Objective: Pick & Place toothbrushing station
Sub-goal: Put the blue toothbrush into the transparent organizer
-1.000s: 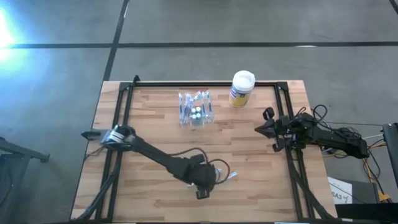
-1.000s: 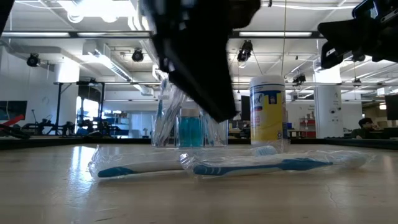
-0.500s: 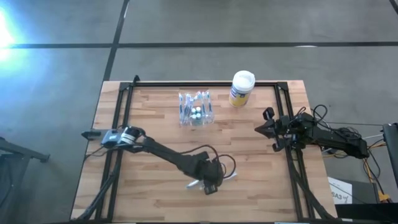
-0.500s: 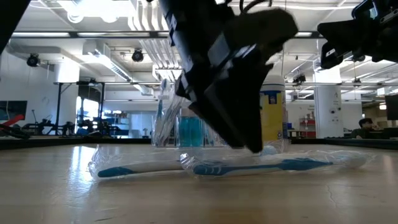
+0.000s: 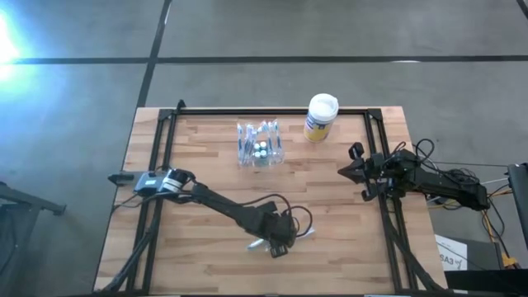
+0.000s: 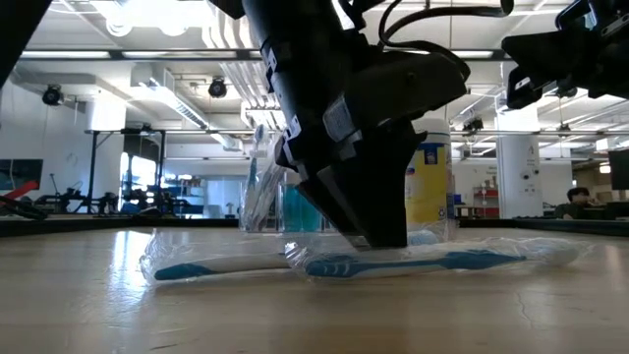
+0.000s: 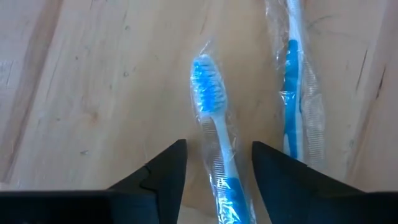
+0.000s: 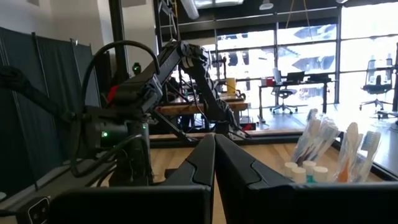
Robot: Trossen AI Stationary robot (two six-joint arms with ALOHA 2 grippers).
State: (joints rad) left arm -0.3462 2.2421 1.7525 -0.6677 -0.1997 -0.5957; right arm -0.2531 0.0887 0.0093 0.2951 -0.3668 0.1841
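Note:
The toothbrushing station (image 5: pixel 260 144), a see-through holder with brushes and small bottles in it, stands upright at the table's far middle; it also shows in the low view (image 6: pixel 263 192) and the right wrist view (image 8: pixel 329 152). Two blue-and-white toothbrushes in clear wrappers lie flat near the table's front: one (image 7: pixel 214 124) between my left gripper's fingers, the other (image 7: pixel 292 81) beside it. My left gripper (image 5: pixel 279 245) (image 7: pixel 219 146) is open, pointing steeply down, its fingers on either side of the wrapped brush's handle, low over it (image 6: pixel 378 236). My right gripper (image 5: pixel 348 172) (image 8: pixel 214 146) waits shut at the table's right edge.
A yellow-and-blue canister (image 5: pixel 320 117) with a white lid stands at the far right, beside the station. A black frame (image 5: pixel 247 110) runs along the table's far and side edges. Bare wood lies between the station and the brushes.
My left gripper has come down over the wrapped toothbrushes and shifted a little toward the table's right edge, staying open. The toothbrushes and the station have not moved.

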